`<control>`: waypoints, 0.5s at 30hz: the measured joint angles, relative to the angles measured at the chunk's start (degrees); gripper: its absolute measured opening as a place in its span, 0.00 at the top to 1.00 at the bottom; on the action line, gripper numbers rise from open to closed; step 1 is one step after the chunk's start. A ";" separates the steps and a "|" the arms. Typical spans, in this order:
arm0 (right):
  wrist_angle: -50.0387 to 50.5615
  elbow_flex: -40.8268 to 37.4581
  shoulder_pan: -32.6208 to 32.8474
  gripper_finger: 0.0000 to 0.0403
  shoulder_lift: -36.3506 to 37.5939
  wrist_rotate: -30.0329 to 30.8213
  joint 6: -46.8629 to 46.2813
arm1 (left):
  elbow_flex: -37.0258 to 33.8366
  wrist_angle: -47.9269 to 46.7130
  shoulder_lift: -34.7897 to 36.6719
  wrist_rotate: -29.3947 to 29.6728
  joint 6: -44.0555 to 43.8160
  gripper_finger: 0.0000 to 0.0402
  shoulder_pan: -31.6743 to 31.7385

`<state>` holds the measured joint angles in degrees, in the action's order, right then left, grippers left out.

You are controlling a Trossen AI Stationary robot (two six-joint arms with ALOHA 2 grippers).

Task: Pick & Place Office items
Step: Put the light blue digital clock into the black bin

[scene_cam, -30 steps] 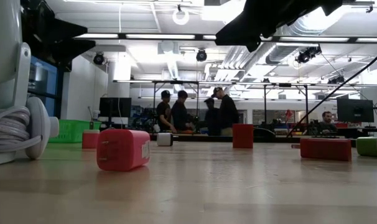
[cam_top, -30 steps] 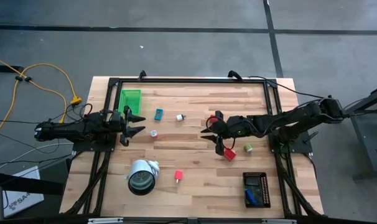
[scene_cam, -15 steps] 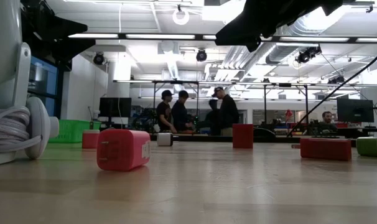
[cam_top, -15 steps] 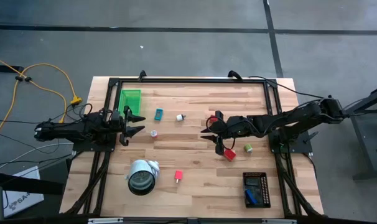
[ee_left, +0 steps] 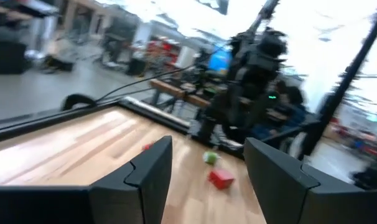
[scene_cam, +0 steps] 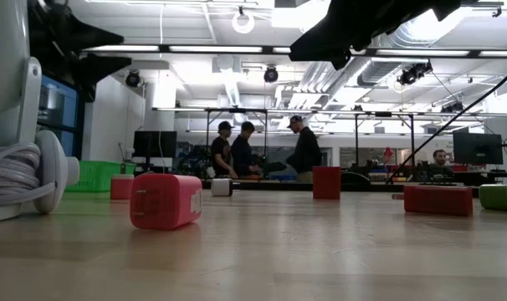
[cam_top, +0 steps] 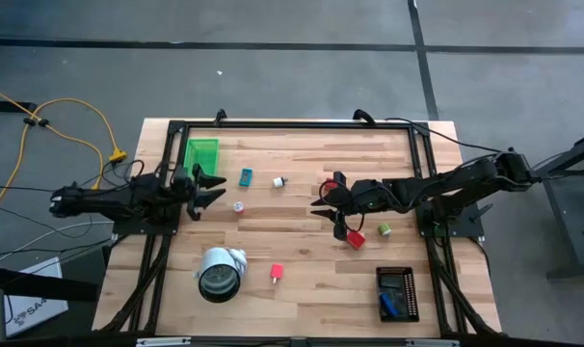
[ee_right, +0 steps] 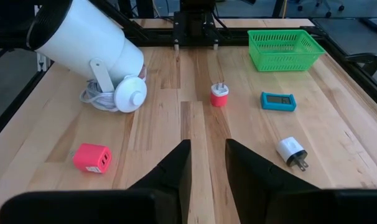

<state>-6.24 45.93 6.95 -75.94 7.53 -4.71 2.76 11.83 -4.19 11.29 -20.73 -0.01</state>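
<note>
The office items lie scattered on the wooden table [cam_top: 302, 251]: a teal bit [cam_top: 246, 176], a white bit [cam_top: 278, 180], a small pink plug [cam_top: 238, 205], a red block [cam_top: 276, 273], a second red block [cam_top: 355, 238] and a green cube [cam_top: 384, 229]. My left gripper [cam_top: 211, 187] is open at the table's left edge, beside the green tray [cam_top: 202, 154], pointing level across the table with nothing between its fingers [ee_left: 148, 171]. My right gripper [cam_top: 318, 200] hovers above mid-table, slanting down, its fingers [ee_right: 176, 165] narrowly apart and empty.
A big white round lamp-like device with a coiled cord lies near the front left. A black tray [cam_top: 398, 293] holding blue bits sits at the front right. A black frame [cam_top: 302, 125] runs along the table's edges. People stand in the room beyond the table [scene_cam: 237, 150].
My left gripper has rolled a little about the line it points along while staying in place at the table's left edge. My right arm has kept still, and none of the items has moved.
</note>
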 joint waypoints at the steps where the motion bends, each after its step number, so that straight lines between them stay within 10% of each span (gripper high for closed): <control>1: 0.02 0.00 -0.01 0.79 0.00 0.00 0.00 | 0.39 -0.04 -0.98 0.88 -0.11 0.53 0.00; 15: 2.99 0.02 -0.01 0.79 0.00 0.00 0.02 | 11.96 -0.60 -19.86 8.53 1.39 0.57 0.00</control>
<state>-3.25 45.95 6.94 -75.94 7.53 -4.69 14.72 11.23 -24.05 19.82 -19.34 -0.01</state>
